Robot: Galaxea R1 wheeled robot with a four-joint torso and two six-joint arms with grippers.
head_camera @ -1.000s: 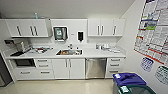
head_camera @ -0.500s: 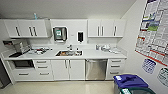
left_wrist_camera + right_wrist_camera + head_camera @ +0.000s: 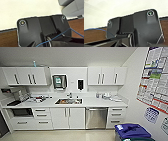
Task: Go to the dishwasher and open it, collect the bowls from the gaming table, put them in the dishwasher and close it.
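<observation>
View: the kitchenette looms slightly nearer than a second ago; I am rolling toward it.
Dishwasher: flat stainless-steel under-counter dishwasher point(image 3: 96, 118), shut, right of the sink point(image 3: 68, 101).
Claws: spread or pressed together, I cannot tell.
Meaning: opening not yet begun.

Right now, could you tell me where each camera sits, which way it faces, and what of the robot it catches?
Head view: high on the robot, facing forward and down at a kitchenette; dishwasher under the counter, right of the sink; blue bin near.
Left wrist view: on the left wrist, facing a pale floor and brown wooden surface; the robot's dark plate shows.
Right wrist view: likewise, right wrist.
Shared: both wrist views show floor, wooden surface, plate.
</observation>
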